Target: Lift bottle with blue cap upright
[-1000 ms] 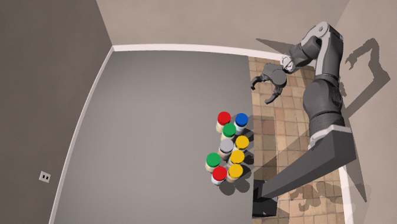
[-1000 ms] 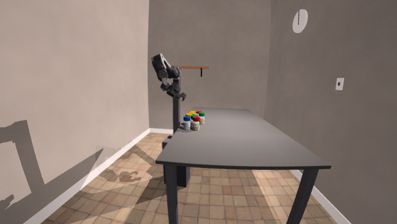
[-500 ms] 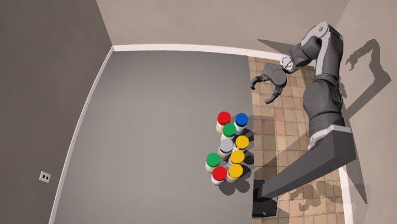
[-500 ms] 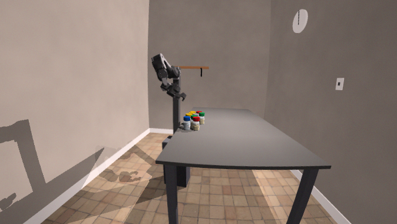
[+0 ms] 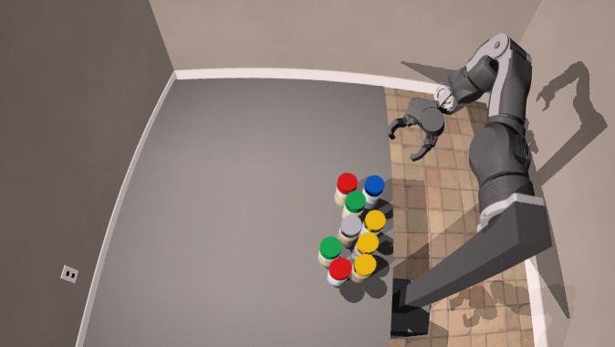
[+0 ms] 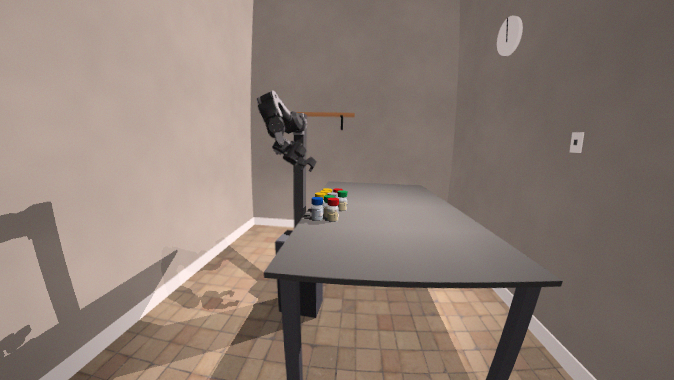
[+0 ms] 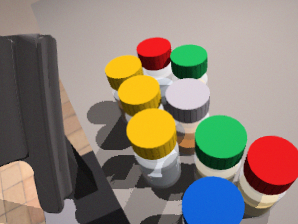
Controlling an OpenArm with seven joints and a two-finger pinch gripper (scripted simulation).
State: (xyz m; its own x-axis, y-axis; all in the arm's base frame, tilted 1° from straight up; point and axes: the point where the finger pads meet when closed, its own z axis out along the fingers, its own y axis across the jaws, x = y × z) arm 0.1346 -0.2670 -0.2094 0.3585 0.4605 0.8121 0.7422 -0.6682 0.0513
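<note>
The bottle with the blue cap (image 5: pixel 374 186) (image 6: pixel 317 207) (image 7: pixel 213 211) stands upright on the grey table (image 5: pixel 237 192) (image 6: pixel 410 235), at the corner of a tight cluster near the table's edge. A red-capped bottle (image 5: pixel 347 184) (image 7: pixel 273 165) and a green-capped bottle (image 5: pixel 355 202) (image 7: pixel 220 141) stand right beside it. My gripper (image 5: pixel 403 145) (image 6: pixel 307 164) is open and empty. It hangs high in the air beyond the table's edge, well apart from the blue-capped bottle. One of its fingers shows at the left of the wrist view.
Other bottles fill the cluster: three yellow-capped (image 5: pixel 375 221) (image 7: pixel 152 133), one grey-capped (image 5: pixel 350 226) (image 7: pixel 188 99), another green (image 5: pixel 330 248) (image 7: pixel 189 60) and another red (image 5: pixel 339 269) (image 7: pixel 154 52). The arm's dark base column (image 5: pixel 479 256) (image 7: pixel 40 116) stands beside the table.
</note>
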